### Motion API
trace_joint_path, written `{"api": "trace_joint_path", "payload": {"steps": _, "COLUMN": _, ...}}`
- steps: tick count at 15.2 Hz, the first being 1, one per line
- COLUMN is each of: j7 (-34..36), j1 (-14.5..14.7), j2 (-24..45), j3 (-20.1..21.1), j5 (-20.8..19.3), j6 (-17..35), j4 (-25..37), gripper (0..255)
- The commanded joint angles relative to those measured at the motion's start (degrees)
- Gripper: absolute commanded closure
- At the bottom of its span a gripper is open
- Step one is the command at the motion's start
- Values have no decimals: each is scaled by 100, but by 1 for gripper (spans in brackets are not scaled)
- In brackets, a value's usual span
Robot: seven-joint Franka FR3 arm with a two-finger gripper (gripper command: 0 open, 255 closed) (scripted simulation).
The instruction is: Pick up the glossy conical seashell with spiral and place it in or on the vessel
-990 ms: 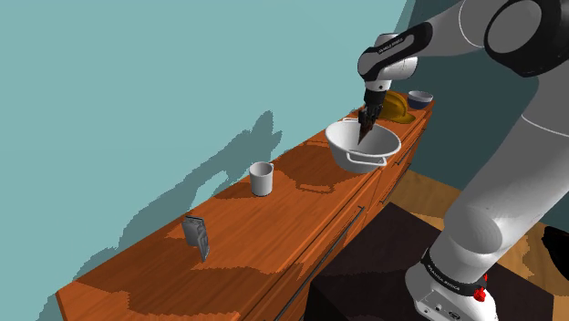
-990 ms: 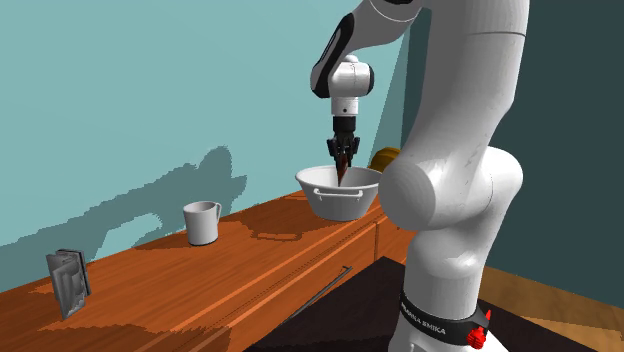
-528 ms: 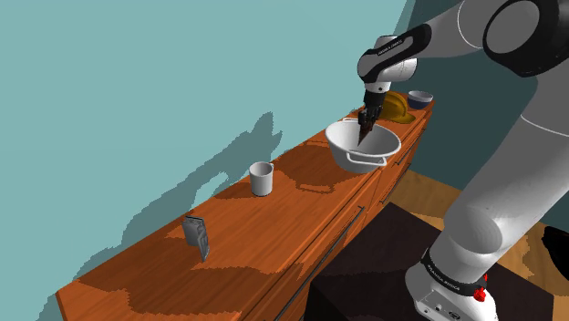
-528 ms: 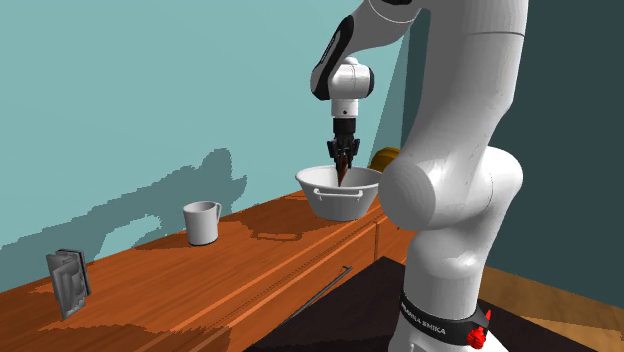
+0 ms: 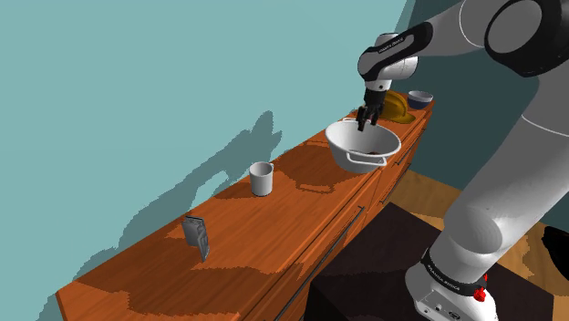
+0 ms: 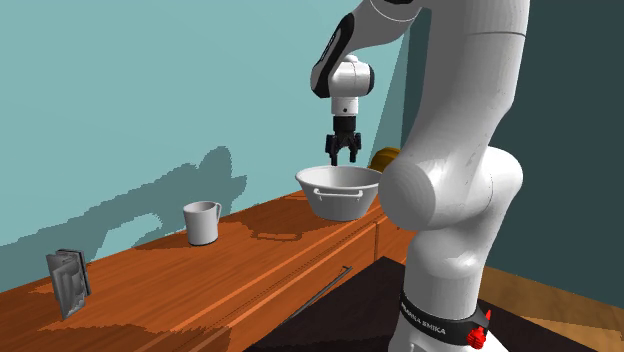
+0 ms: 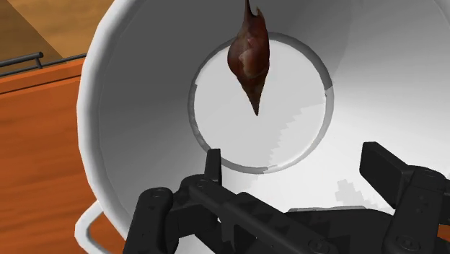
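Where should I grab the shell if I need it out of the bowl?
Grip the shell across its fat middle, coming straight down through the open top of the bowl. It tapers to a sharp tip, so the ends would likely slip, and the walls block a sideways approach.

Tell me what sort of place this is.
Probably a room in a home: a long wooden sideboard against a teal wall, carrying a white mug and a handled white bowl.
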Motion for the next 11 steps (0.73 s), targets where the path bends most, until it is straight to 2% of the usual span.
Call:
{"api": "trace_joint_path", "payload": {"steps": 1, "j7": 27, "j1": 6, "j2": -101, "j3": 6, "j5": -36, "j6": -287, "j4": 189, "gripper": 0}}
{"api": "trace_joint_path", "payload": {"steps": 3, "j7": 51, "j1": 12, "j2": -198, "j3": 15, "j5": -68, "j6": -625, "j4": 435, "gripper": 0}}
{"api": "trace_joint_path", "payload": {"steps": 11, "j7": 51, "j1": 11, "j2": -198, "j3": 15, "j5": -68, "j6": -625, "j4": 435, "gripper": 0}}
